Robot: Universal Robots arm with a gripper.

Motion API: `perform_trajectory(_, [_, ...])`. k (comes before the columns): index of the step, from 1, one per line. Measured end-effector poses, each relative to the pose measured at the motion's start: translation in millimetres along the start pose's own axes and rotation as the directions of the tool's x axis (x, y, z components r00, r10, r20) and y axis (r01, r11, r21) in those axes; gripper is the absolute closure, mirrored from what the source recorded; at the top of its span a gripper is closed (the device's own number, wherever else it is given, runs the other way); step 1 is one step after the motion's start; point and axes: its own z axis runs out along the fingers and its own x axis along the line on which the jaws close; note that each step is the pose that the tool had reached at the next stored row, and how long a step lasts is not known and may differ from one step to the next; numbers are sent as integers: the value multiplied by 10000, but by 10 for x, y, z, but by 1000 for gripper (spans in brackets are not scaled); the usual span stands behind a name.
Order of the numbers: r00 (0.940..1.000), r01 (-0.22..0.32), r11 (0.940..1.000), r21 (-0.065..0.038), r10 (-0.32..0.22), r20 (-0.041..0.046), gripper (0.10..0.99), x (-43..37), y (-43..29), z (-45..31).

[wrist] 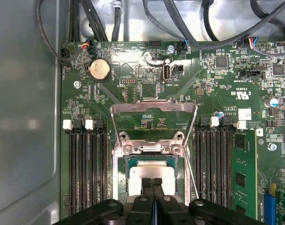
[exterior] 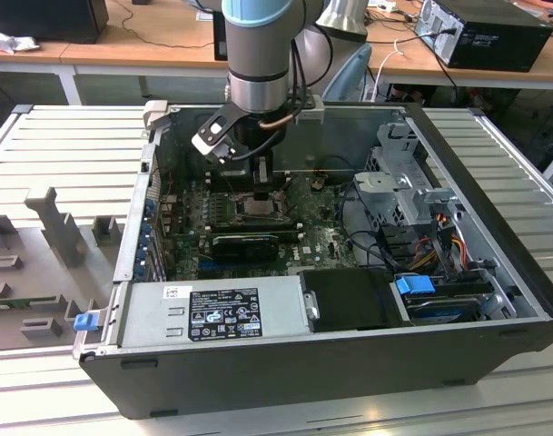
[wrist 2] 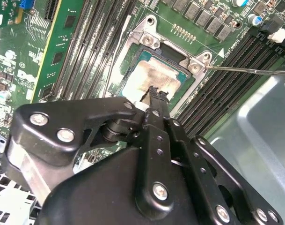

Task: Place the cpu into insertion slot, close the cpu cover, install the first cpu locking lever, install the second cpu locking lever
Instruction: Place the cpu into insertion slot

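A grey slatted table (exterior: pixel 76 154) carries an open computer case (exterior: pixel 285 363), and the arm (exterior: pixel 258 54) reaches down into it over the green motherboard (wrist: pixel 217 89). In the first wrist view the cpu cover (wrist: pixel 154 107) is swung back from its hinge, with board showing through its window. The insertion slot (wrist: pixel 120 178) lies uncovered, and the cpu (wrist: pixel 151 169) sits flat inside its silver rim. The jaws are closed against each other, gripping nothing. Their tips stand directly over the middle of the chip's face; whether they touch it cannot be told. A thin lever (wrist 2: pixel 245 71) juts out beside the slot.
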Motion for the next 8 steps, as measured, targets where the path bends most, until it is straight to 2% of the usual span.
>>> perform_trajectory(8, [10000, 0, 10000, 1, 0, 0, 980, 1, 4, -56])
